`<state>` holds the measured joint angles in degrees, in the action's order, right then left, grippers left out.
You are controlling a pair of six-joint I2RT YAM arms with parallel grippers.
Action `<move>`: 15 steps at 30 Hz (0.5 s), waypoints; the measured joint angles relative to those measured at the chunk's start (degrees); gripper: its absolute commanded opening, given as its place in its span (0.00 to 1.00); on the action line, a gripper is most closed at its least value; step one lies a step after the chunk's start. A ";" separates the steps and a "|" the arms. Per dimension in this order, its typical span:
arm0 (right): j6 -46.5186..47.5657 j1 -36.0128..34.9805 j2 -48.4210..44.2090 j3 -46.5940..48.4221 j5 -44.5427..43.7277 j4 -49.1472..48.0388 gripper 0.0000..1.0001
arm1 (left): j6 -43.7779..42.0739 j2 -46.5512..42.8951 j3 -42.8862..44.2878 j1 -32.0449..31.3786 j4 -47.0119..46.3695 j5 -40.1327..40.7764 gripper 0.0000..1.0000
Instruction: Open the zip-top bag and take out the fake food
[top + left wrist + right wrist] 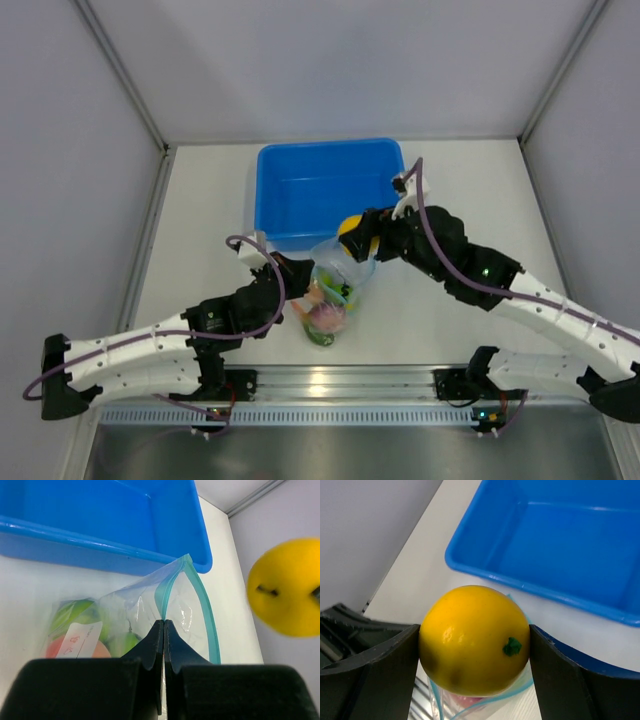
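The left claw (163, 623) is pressed fully closed, pinching the rim of the zip-top bag (135, 600) at its teal zipper strip (205, 615). The bag lies on the tabletop (420, 330) just near of the blue tub (262, 190), long axis running near to far, its gaping mouth raised at the far end. The right claw (474, 647) clamps a yellow lemon (465, 625) directly above that mouth, green stem mark facing the wrist camera. Green, peach and pink fruits (326, 318) inside blur behind crinkled plastic and a paper label (77, 637); the bag's bottom is hidden.
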<state>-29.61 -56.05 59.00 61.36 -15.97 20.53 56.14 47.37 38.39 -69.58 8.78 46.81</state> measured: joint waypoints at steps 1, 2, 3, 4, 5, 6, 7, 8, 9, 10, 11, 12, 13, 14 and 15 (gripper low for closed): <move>0.90 1.05 0.68 2.14 0.52 1.16 0.49 | 0.07 -0.02 0.00 0.00 0.11 0.02 0.00; 1.68 2.97 1.73 4.50 1.46 2.16 0.49 | 0.11 -0.11 0.00 0.00 0.26 0.02 0.00; 2.58 5.29 3.21 6.91 2.32 2.78 0.49 | 0.13 -0.20 -0.02 0.00 0.35 0.02 0.00; 3.21 7.52 4.96 9.07 2.75 3.37 0.50 | 0.15 -0.39 -0.04 0.00 0.44 0.00 0.00; 4.09 10.03 7.13 11.28 3.04 3.58 0.50 | 0.15 -0.50 -0.04 0.00 0.48 0.00 0.00; 5.09 12.48 9.66 13.44 3.37 4.02 0.50 | 0.15 -0.66 -0.04 0.00 0.52 -0.04 0.00; 5.86 13.97 11.87 14.95 3.50 4.52 0.51 | 0.15 -0.76 -0.04 0.00 0.63 -0.02 0.00; 6.71 15.37 14.14 16.37 3.61 4.74 0.52 | 0.15 -0.90 -0.04 0.00 0.76 -0.02 0.00; 7.58 16.74 16.74 17.66 3.74 5.09 0.53 | 0.15 -0.98 -0.04 0.00 0.83 -0.02 0.00; 8.35 17.86 19.41 19.06 3.91 6.05 0.53 | 0.15 -1.03 -0.04 0.00 0.96 -0.02 0.00; 8.96 18.60 21.66 20.11 4.13 6.23 0.54 | 0.13 -1.09 -0.04 0.00 1.09 -0.02 0.00; 9.60 19.50 24.22 21.16 4.52 6.47 0.54 | 0.13 -1.11 -0.04 0.00 1.22 -0.02 0.00; 10.19 20.33 26.97 22.12 4.90 6.73 0.57 | 0.13 -1.14 -0.07 0.00 1.38 -0.02 0.00; 10.64 20.98 29.00 22.80 4.96 6.93 0.60 | 0.11 -1.11 -0.07 0.00 1.42 -0.09 0.00; 11.28 21.77 31.50 23.41 5.18 7.08 0.62 | 0.02 -1.11 -0.04 0.00 1.53 -0.22 0.00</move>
<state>-18.33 -34.28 90.50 84.77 -10.79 27.62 56.16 46.26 38.35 -69.58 10.31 46.59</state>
